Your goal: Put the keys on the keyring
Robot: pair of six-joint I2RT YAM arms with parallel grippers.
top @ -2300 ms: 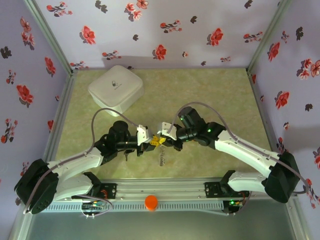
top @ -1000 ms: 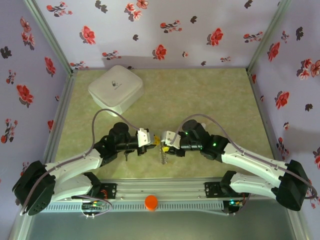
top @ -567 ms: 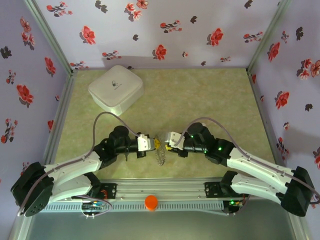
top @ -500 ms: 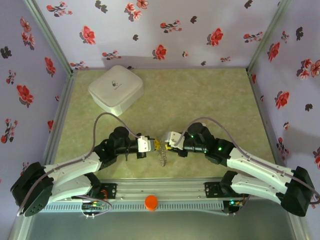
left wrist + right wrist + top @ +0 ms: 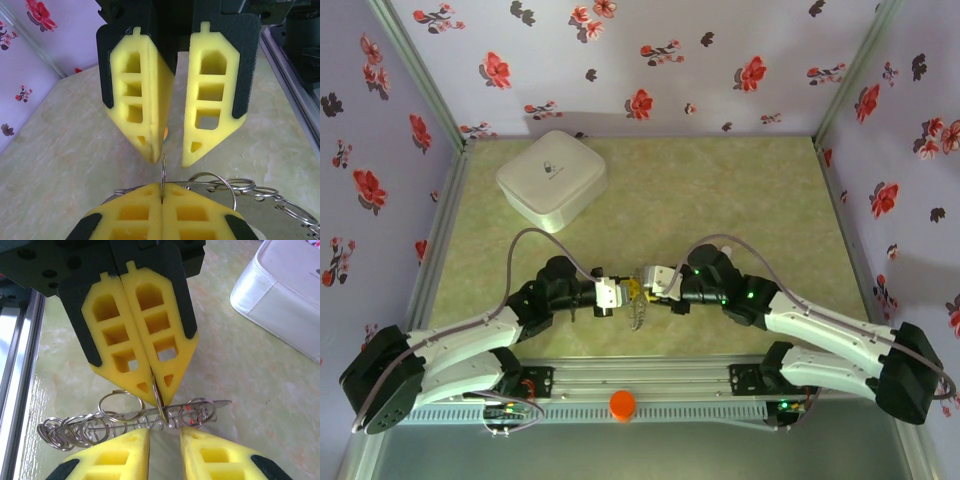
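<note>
Yellow foam covers both sets of jaws, and we see them meet nose to nose near the front of the green surface (image 5: 740, 190). The left gripper (image 5: 156, 389) has its jaws pressed tight together on the keyring (image 5: 160, 410), a thin silver ring that we see from its edge (it looks like just a line). The right gripper (image 5: 170, 159) has its jaws a little way apart, one pad on each side of that ring, and we cannot tell if they touch it. A chain of small silver rings (image 5: 85, 427) sits right by the keyring and runs off toward the metal rail (image 5: 650, 378) at the front. One bigger loop (image 5: 118, 401) stands up from the chain, just beside the left jaws. We see a tiny red spot among the rings, but we cannot pick out the keys. The white box (image 5: 552, 180) sits well apart, near the far left corner of the surface.
</note>
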